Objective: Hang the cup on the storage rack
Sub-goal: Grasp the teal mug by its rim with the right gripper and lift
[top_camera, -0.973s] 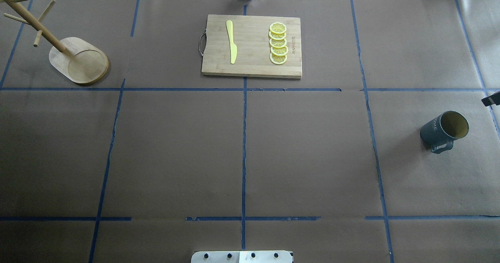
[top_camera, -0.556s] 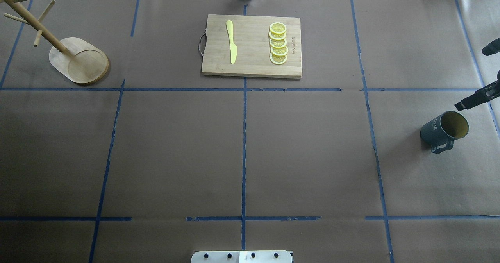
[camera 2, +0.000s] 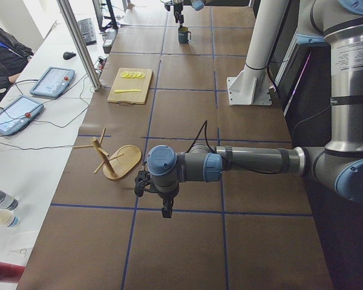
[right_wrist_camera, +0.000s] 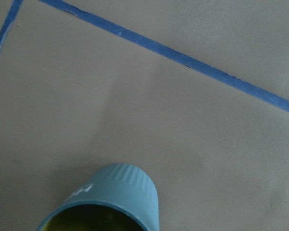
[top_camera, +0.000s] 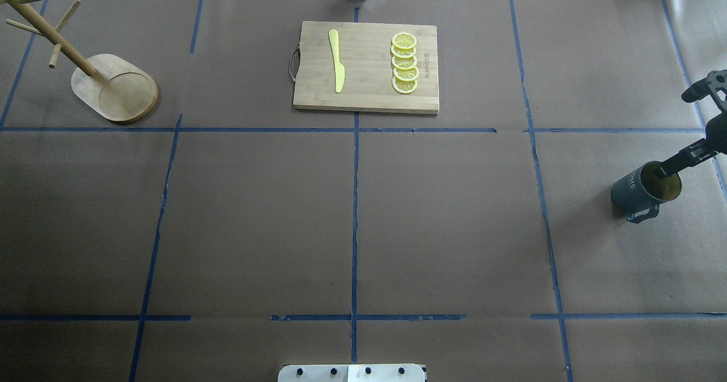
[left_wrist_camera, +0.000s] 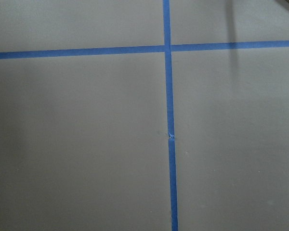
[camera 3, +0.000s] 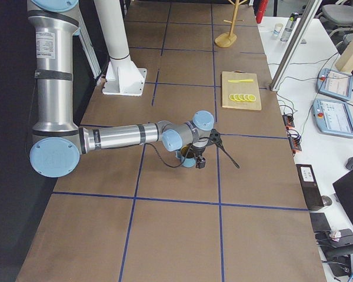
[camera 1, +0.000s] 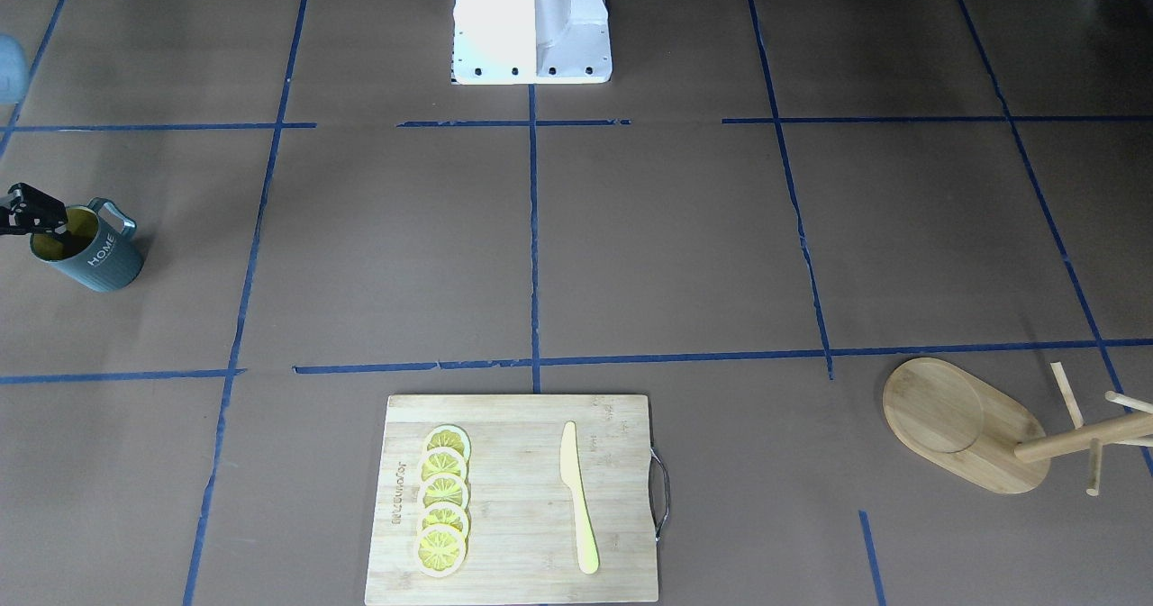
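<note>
While the cup (top_camera: pixel 635 193) stands upright at the right end of the table (top_camera: pixel 363 229), mouth up and handle turned toward the robot's base, the right gripper (top_camera: pixel 675 133) hangs directly over it with its jaws spread wide. One finger (top_camera: pixel 677 163) reaches across the yellow mouth, and I can't tell whether its tip is inside or just above the rim. The other sits well out beyond the far side of the cup. So the cup's far wall lies between the jaws, and its long axis runs straight up, roughly in line with the fingers. A pinch on that wall looks like the move being set up. Nothing is gripped yet. The rack (top_camera: pixel 122 95) is at the far left corner, well apart from the cup, with the board (top_camera: pixel 366 101) between them along the far edge. The left gripper (camera 2: pixel 165 208) hangs over bare table near the rack, pointing down, and from where it shows I can't tell if it is open or closed. The right arm is plainly the nearer one for the pick.
</note>
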`<action>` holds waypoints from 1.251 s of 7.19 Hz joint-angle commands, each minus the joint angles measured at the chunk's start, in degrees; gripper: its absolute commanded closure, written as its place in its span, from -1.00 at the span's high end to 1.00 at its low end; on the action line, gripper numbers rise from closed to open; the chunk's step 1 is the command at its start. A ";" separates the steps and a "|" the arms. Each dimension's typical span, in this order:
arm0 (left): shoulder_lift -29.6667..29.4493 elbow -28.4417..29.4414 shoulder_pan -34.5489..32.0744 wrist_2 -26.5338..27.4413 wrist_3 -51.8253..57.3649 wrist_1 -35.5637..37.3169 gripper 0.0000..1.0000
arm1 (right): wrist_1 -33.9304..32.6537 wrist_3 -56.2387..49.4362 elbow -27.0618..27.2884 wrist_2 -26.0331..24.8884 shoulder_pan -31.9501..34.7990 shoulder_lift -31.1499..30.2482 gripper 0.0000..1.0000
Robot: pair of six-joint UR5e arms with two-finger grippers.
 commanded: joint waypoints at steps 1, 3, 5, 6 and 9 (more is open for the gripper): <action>0.00 -0.09 0.09 0.00 0.00 -0.09 1.00 | -0.06 0.10 -1.57 -0.42 -1.89 0.03 0.83; 0.00 0.00 0.17 0.00 0.00 -0.09 1.00 | 0.03 0.10 -1.15 -0.24 -1.90 0.11 -0.93; 0.00 -0.09 0.17 0.00 0.00 -0.09 1.00 | 0.03 0.01 -1.23 -0.24 -1.90 0.64 -1.00; 0.00 -0.09 0.17 0.00 0.00 -0.09 1.00 | 0.03 0.01 -1.14 -0.24 -1.90 0.64 -1.00; 0.00 0.00 0.35 0.00 0.00 0.00 1.00 | -2.76 5.33 1.74 0.89 -1.81 3.43 -1.00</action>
